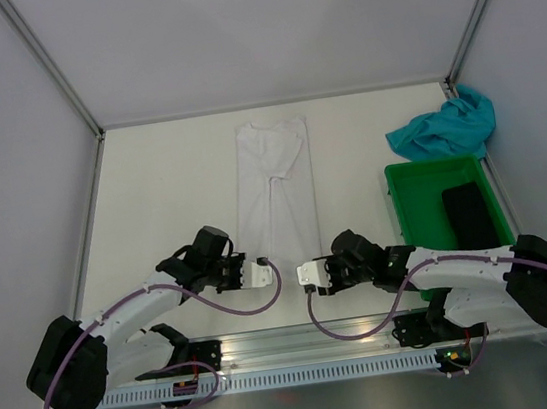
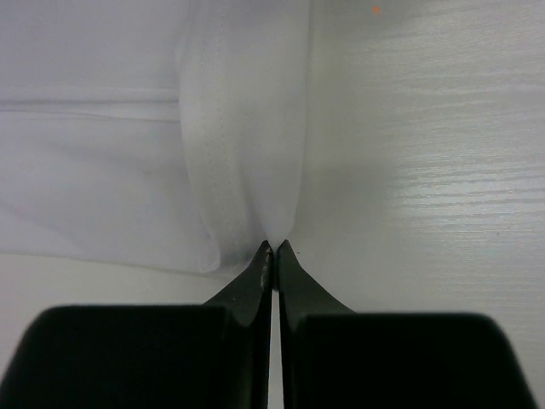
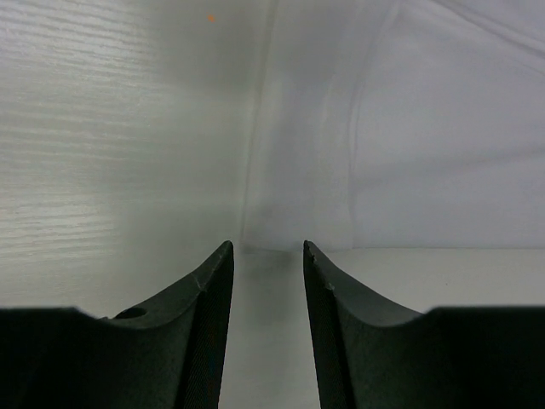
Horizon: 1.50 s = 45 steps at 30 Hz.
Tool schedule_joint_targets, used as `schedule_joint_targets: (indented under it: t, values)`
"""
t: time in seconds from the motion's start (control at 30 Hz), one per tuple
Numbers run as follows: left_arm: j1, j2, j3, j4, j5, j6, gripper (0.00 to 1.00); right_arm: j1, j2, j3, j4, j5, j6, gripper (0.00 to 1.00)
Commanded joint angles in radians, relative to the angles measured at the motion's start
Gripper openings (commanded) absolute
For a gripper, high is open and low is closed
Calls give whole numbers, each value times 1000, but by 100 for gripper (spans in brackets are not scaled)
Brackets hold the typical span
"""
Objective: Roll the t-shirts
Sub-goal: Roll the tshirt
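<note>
White shirt [image 1: 270,180] lies on the table [image 1: 169,178] as a long flat strip, unrolled. Left gripper [image 2: 274,249] pinches its near hem; right gripper [image 3: 267,247] stands apart there. Teal shirt [image 1: 445,129] sits crumpled far right.

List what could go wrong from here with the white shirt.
1. The left tool pinches only a thin pucker of the white t-shirt at its very tips, so the cloth may slip out.
2. The right tool is open near the hem, holding nothing, so lifting now could drag the hem crooked.
</note>
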Motion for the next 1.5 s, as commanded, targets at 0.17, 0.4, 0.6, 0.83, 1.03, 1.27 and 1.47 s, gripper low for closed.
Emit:
schedule_joint_targets:
  t: [0.17,0.4,0.6,0.83,1.03,1.27,1.47]
  values:
    - [-4,-14,30,-11,37,-48,2,19,123,71,36,53,-48,43]
    - [-4,-24,30,-29,48,-53,2,21,164,118,-67,36,-39,0]
    - [-4,-39,87,-277,129,11,2,19,65,179,-295,-80,-5,0]
    - [-4,16,165,-518,272,-11,2,18,17,212,-398,-235,76,0]
    - [39,71,206,-526,269,-21,2,-30,109,270,-424,-304,84,0]
    - [102,188,318,-590,252,-90,2,-151,198,321,-380,-450,84,0]
    - [136,253,355,-587,301,-147,3,-265,259,354,-421,-567,39,0]
